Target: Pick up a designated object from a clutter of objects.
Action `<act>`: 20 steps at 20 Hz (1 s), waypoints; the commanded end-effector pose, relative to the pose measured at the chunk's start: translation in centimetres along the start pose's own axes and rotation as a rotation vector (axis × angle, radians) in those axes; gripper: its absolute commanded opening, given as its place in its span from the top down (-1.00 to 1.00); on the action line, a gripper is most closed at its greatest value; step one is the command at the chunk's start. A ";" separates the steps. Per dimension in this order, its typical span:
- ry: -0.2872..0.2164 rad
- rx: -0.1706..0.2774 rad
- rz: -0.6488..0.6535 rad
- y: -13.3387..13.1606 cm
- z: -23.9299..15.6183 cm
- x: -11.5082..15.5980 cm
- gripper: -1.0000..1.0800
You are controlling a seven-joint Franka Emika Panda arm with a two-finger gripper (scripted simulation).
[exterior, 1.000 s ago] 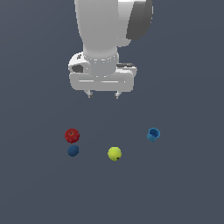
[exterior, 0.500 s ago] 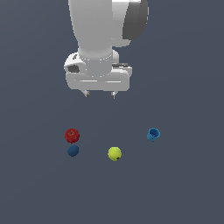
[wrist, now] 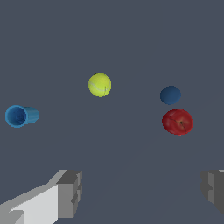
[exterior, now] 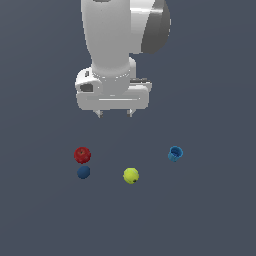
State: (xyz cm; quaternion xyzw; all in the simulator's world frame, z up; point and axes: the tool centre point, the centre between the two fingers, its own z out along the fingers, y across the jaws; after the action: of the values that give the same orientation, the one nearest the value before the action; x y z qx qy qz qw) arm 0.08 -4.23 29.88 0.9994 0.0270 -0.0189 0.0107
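The yellow-green ball (exterior: 131, 175) lies on the dark floor near the middle of the exterior view, with a dark spot low on it; it also shows in the wrist view (wrist: 99, 85). My gripper (exterior: 115, 114) hangs open and empty well above the floor, up and a little to the exterior view's left of the ball. In the wrist view the gripper (wrist: 142, 192) shows two fingers spread wide, nothing between them. The red apple-like ball (exterior: 82, 155) and the dark blue ball (exterior: 83, 172) lie together at the exterior view's left.
A bright blue cup-like piece (exterior: 175, 153) stands upright at the exterior view's right; in the wrist view (wrist: 21, 116) its open mouth faces the camera. The red ball (wrist: 177, 121) and dark blue ball (wrist: 170, 95) show close together there.
The gripper has moved a little to the exterior view's left and slightly down. The four objects have not moved.
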 end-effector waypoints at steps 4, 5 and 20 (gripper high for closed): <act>-0.001 -0.014 -0.116 -0.2 1.6 1.5 -0.92; -0.002 -0.016 -0.142 -0.3 2.0 1.8 -0.92; -0.003 -0.037 -0.610 -1.8 9.2 7.1 -0.92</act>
State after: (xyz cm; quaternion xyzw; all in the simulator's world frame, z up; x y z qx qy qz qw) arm 6.24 -2.43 21.19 0.9525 0.3028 -0.0224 0.0230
